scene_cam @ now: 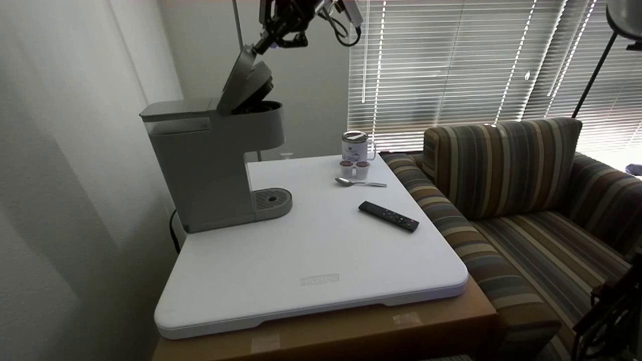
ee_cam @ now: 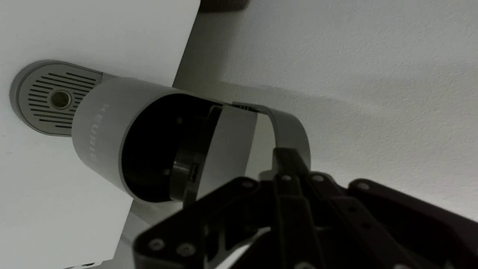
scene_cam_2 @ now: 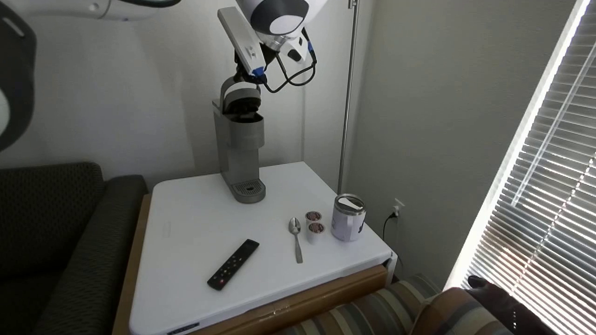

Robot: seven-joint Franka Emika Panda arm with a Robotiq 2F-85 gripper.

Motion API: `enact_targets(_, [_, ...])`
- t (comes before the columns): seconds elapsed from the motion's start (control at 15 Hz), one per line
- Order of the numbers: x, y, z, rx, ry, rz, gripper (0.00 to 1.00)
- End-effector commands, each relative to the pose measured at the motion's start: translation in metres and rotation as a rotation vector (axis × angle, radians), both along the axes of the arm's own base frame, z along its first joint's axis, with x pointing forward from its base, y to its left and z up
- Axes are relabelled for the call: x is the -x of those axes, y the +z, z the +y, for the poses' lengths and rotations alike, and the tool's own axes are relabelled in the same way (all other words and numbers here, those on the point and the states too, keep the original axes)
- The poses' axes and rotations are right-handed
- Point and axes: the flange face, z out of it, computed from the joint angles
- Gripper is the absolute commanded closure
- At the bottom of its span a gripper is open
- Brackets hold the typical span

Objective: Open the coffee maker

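The grey coffee maker (scene_cam: 200,175) stands at the table's wall side; it also shows in an exterior view (scene_cam_2: 240,158) and the wrist view (ee_cam: 102,127). Its hinged lid (scene_cam: 235,82) is tilted steeply up, and the dark brew chamber is exposed in the wrist view. My gripper (scene_cam: 261,47) is at the raised lid's upper end in both exterior views. In the wrist view its fingertips (ee_cam: 289,160) are together and overlap the lid's arched handle (ee_cam: 293,129). I see nothing between the fingers. Part of the handle is hidden behind them.
A black remote (scene_cam: 388,216), a spoon (scene_cam: 361,183), two small pods (scene_cam_2: 315,230) and a metal cup (scene_cam_2: 348,218) are on the white table (scene_cam: 301,250). The wall (ee_cam: 373,74) is close behind the coffee maker. A striped armchair (scene_cam: 501,175) stands beside the table.
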Motion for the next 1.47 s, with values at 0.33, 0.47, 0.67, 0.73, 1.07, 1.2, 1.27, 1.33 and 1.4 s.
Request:
enact_targets(0.33, [0.006, -0.001, 0.014, 0.004, 0.061, 0.025, 1.0])
enact_targets(0.47, [0.007, -0.001, 0.017, 0.007, 0.072, 0.033, 1.0])
enact_targets(0.67, [0.008, 0.0, 0.02, 0.012, 0.081, 0.034, 1.0])
enact_targets(0.73, [0.008, 0.0, 0.022, 0.012, 0.085, 0.034, 1.0])
enact_targets(1.07, [0.009, -0.002, 0.025, 0.013, 0.103, 0.023, 1.0])
enact_targets(1.2, [0.009, -0.004, 0.024, 0.014, 0.107, 0.019, 1.0])
enact_targets(1.27, [0.009, -0.004, 0.023, 0.014, 0.108, 0.015, 1.0])
enact_targets(1.33, [0.008, -0.004, 0.023, 0.015, 0.108, 0.012, 1.0])
enact_targets(1.4, [0.008, -0.001, 0.022, 0.018, 0.107, 0.005, 1.0])
